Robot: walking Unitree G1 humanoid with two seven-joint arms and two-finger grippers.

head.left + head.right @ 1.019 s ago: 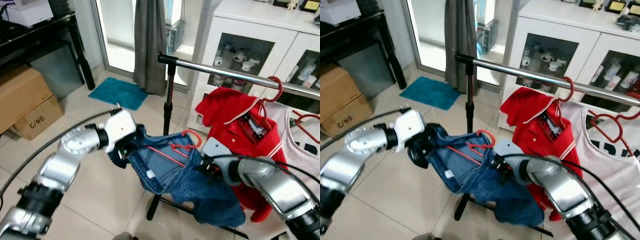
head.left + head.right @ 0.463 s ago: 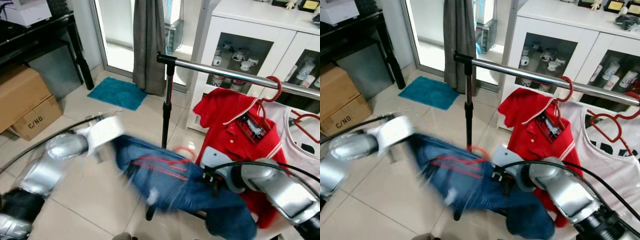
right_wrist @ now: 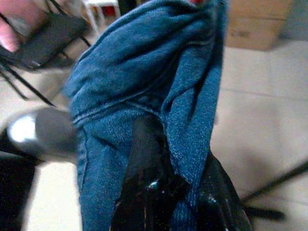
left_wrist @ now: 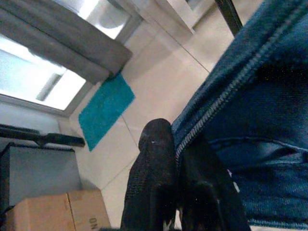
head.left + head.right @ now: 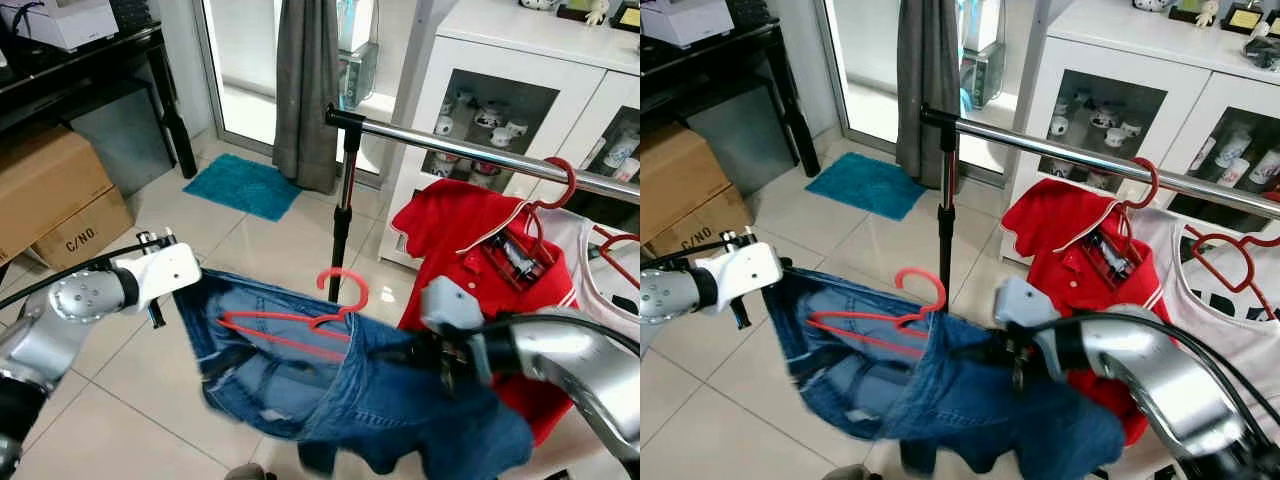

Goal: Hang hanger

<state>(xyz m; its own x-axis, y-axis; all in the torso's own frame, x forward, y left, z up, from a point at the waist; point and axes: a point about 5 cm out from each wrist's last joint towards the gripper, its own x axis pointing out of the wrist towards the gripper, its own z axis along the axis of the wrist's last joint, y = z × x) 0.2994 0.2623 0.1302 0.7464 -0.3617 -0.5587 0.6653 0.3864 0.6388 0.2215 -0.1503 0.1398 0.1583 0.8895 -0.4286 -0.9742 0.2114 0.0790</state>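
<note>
A red hanger (image 5: 300,322) lies inside a blue denim garment, its hook (image 5: 342,288) sticking up above the cloth, below and in front of the rail (image 5: 470,153). The garment is stretched between the two grippers, low over the tiled floor (image 5: 250,235).

The left gripper (image 4: 179,154) has its jaws closed on the garment's left edge, the hem pinched between the black fingers (image 4: 151,178). The right gripper (image 3: 171,163) holds the bunched right side, its jaws clamped on a fold of denim; in the eye views that arm is blurred.

The rail sits on a black stand (image 5: 343,210). On it, to the right, a red shirt (image 5: 470,250) hangs from another red hanger (image 5: 555,185), touching a white top (image 5: 1230,300) beside it. Behind stands a white cabinet (image 5: 500,90) with glass doors. Further left are a grey curtain (image 5: 308,90), a teal mat (image 5: 243,186), cardboard boxes (image 5: 55,200) and a black counter (image 5: 90,70).
</note>
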